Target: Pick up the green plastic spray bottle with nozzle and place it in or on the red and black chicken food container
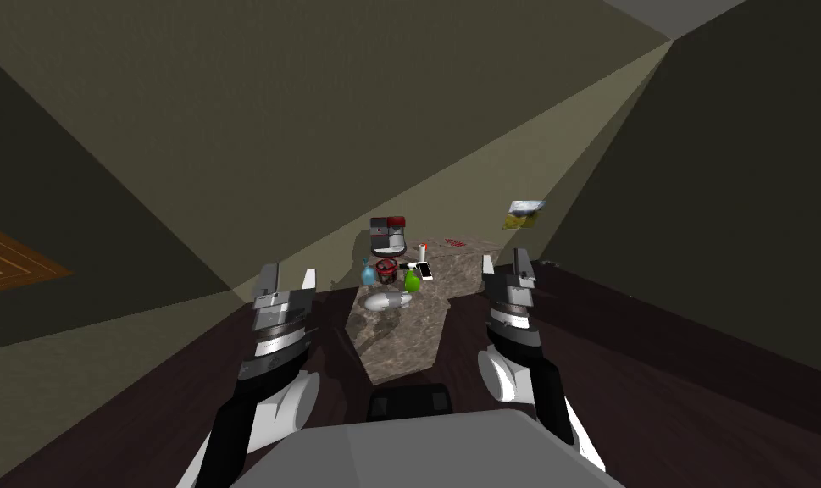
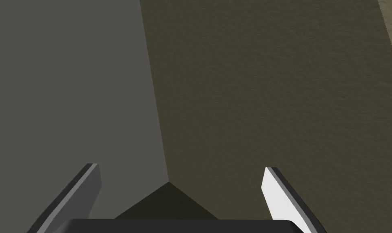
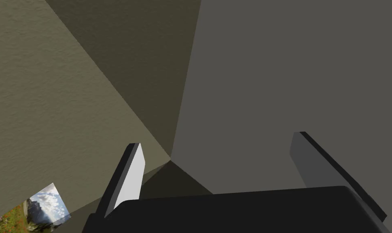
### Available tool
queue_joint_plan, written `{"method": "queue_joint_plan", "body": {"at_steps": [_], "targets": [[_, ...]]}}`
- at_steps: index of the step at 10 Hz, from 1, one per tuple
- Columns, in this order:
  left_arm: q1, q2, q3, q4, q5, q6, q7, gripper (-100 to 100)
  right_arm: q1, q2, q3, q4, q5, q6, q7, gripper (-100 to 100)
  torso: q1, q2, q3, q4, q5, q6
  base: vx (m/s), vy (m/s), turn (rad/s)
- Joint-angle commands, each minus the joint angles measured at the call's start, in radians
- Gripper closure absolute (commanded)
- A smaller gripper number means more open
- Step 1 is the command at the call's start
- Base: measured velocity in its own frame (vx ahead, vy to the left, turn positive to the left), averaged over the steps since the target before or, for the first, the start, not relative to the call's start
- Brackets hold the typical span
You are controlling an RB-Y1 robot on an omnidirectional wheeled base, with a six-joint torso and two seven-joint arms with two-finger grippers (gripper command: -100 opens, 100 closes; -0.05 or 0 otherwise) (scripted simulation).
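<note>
1. Two grippers, the left gripper (image 1: 289, 275) and the right gripper (image 1: 505, 263), are held released and empty on either side of the table (image 1: 400, 347).
2. The green spray bottle (image 1: 412, 279) is seen standing on the table just beside the red and black container (image 1: 386, 270), outside it.

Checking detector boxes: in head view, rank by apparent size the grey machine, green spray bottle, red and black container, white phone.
Largest: grey machine.
Next: red and black container and green spray bottle, too alike to rank.
Smallest: white phone.

I find myself in a home. A marbled counter (image 1: 400, 343) carries a coffee machine (image 1: 388, 235). A landscape picture (image 1: 524, 213) hangs on the wall.
</note>
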Motion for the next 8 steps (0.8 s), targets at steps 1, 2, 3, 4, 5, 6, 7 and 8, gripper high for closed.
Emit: {"method": "queue_joint_plan", "body": {"at_steps": [1, 2, 3, 4, 5, 6, 7, 8], "targets": [[0.0, 0.0, 0.0, 0.0, 0.0, 0.0, 0.0, 0, 0.012, -0.036, -0.001, 0.0, -0.005, 0.003, -0.011, -100, 0.0, 0.0, 0.0, 0.0, 0.0, 0.0, 0.013, -0.013, 0.069], [0.0, 0.0, 0.0, 0.0, 0.0, 0.0, 0.0, 0, 0.023, -0.064, -0.003, 0.0, -0.01, 0.006, -0.022, -100, -0.001, -0.001, 0.0, 0.0, 0.0, 0.0, 0.024, -0.035, 0.11], [0.0, 0.0, 0.0, 0.0, 0.0, 0.0, 0.0, 0, 0.038, -0.095, -0.005, 0.001, -0.017, 0.01, -0.036, -100, -0.002, -0.001, -0.001, 0.0, 0.0, 0.0, 0.035, -0.048, 0.127], [0.0, 0.0, 0.0, 0.0, 0.0, 0.0, 0.0, 0, 0.055, -0.126, -0.007, 0.002, -0.025, 0.015, -0.053, -100, -0.004, -0.002, -0.001, 0.0, -0.001, 0.0, 0.028, -0.055, 0.137], [0.0, 0.0, 0.0, 0.0, 0.0, 0.0, 0.0, 0, 0.074, -0.156, -0.01, 0.003, -0.036, 0.021, -0.075, -100, -0.004, -0.002, -0.001, 0.0, -0.001, 0.0, 0.012, -0.067, 0.194], [0.0, 0.0, 0.0, 0.0, 0.0, 0.0, 0.0, 0, 0.095, -0.186, -0.014, 0.004, -0.049, 0.028, -0.099, -100, -0.005, -0.001, -0.001, 0.0, -0.001, 0.0, -0.003, -0.076, 0.222], [0.0, 0.0, 0.0, 0.0, 0.0, 0.0, 0.0, 0, 0.095, -0.198, -0.014, 0.004, -0.049, 0.028, -0.099, -100, -0.006, 0.0, 0.0, 0.0, -0.001, 0.0, -0.006, -0.054, 0.077], [0.0, 0.0, 0.0, 0.0, 0.0, 0.0, 0.0, 0, 0.118, -0.236, -0.018, 0.005, -0.064, 0.035, -0.127, -100, -0.004, 0.0, 0.0, 0.0, -0.001, 0.0, -0.008, -0.045, 0.187]]}}
